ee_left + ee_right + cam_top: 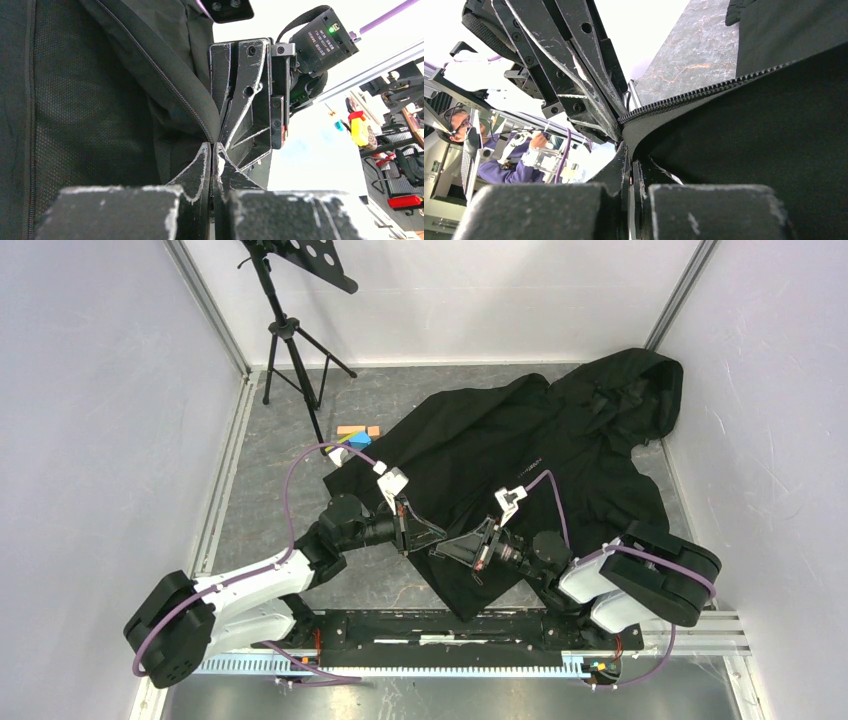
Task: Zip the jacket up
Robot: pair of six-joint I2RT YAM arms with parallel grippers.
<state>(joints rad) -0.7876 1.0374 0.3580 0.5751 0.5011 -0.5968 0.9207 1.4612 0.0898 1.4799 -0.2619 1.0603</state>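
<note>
Since its front edges probably must be mated at the hem first, the left fingers [197, 172] and right fingers [616, 172] meet at the frame's lower centre, each pinching the jacket [560, 440], which sprawls across the counter [280, 470] toward upper right.

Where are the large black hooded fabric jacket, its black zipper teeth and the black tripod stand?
Large black hooded fabric jacket [505, 440]: top view, chest panel.
Black zipper teeth [704, 92]: right wrist view, toothed edge.
Black tripod stand [284, 332]: top view, where legs meet.
</note>
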